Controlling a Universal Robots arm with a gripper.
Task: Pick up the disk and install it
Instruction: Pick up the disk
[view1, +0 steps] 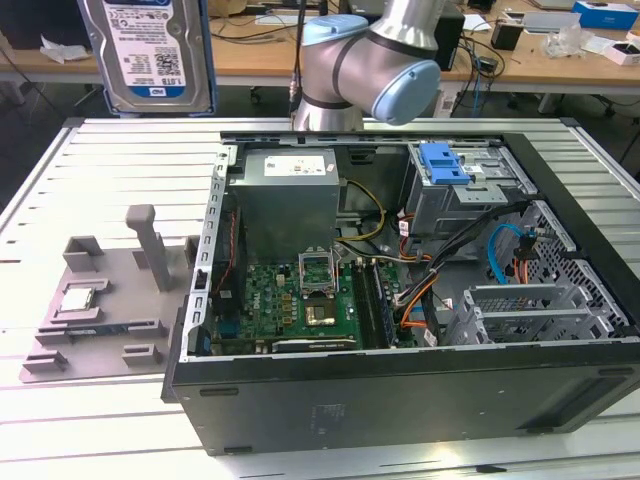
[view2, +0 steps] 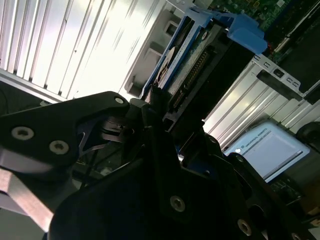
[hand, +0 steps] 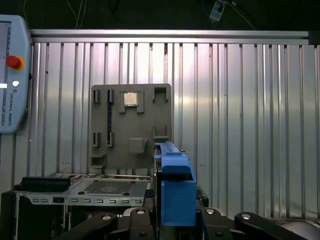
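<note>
Blue plastic-framed disk (view1: 150, 50) between fingers (view2: 152, 114)

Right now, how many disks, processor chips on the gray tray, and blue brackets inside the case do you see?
Disk: 1
Processor chip: 1
Blue bracket: 1
Total: 3

A ribbed silver table (view1: 110, 150) spans most of the exterior view. At the frame's lower left, a grey fixture plate (view1: 100, 300) lies flat on it. Just beside the plate, an open black computer case (view1: 400, 400) occupies the centre and right.
</note>
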